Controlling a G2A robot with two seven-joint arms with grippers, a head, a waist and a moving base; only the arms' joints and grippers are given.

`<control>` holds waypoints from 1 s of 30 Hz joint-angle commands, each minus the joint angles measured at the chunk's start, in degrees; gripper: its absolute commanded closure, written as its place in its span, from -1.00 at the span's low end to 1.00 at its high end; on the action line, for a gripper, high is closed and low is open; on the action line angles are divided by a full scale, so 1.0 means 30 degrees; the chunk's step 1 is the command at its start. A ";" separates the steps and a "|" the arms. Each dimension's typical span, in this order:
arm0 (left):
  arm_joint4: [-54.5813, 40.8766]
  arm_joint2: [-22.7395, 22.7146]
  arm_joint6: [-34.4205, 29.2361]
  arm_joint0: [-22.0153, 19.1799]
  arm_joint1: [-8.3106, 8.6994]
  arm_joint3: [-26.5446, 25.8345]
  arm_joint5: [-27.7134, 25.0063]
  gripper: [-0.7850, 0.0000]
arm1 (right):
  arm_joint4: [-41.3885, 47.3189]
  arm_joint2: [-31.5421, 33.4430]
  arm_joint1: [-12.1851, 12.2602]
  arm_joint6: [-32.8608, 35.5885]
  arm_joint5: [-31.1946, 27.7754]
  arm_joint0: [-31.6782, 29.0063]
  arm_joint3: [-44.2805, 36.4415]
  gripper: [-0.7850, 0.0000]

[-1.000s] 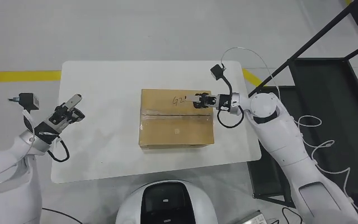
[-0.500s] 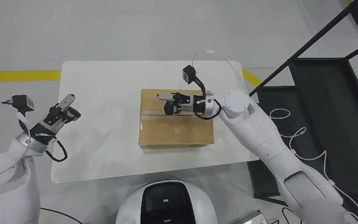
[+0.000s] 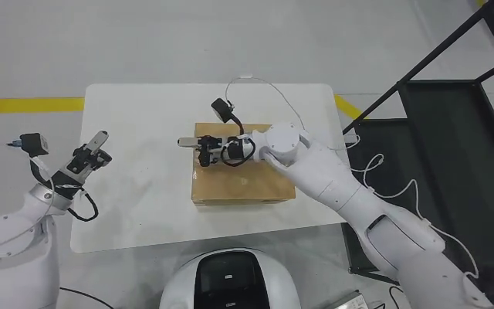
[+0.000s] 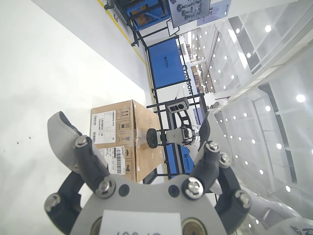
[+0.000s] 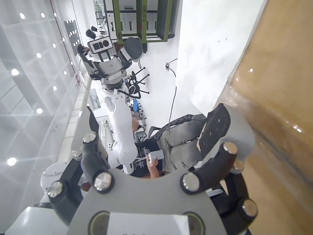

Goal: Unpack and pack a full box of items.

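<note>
A closed cardboard box [image 3: 243, 174], sealed with clear tape along its top seam, stands in the middle of the white table [image 3: 139, 208]. My right arm stretches across the box top, and its gripper [image 3: 193, 143] is open at the box's left edge, level with the seam. In the right wrist view the right gripper [image 5: 154, 123] has one ribbed fingertip [image 5: 215, 128] lying against the taped cardboard [image 5: 281, 74]. My left gripper [image 3: 96, 144] is open above the table's left side, well clear of the box. In the left wrist view the left gripper [image 4: 133, 125] faces the box's labelled end [image 4: 112, 113].
A black metal rack [image 3: 432, 116] stands off the table's right side. Bare table lies between the left gripper and the box, and in front of the box. A yellow floor line [image 3: 42, 103] runs behind the table at the left.
My right gripper has swept leftward along the box's top seam, from its right edge to its left edge. The left gripper has shifted only slightly.
</note>
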 commanded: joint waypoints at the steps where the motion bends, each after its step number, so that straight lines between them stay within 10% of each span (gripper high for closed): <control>1: 0.1042 0.0133 0.0722 0.0072 0.0024 -0.0046 -0.0371 -1.00 | -0.0659 -0.0230 -0.0130 -0.0188 0.0020 0.0109 0.0368 -1.00; 30: 0.5152 0.3267 0.4946 0.0922 0.0029 -0.1122 -0.1922 -1.00 | -0.4602 1.0534 0.4063 0.0066 0.4105 -0.9388 -0.5421 -1.00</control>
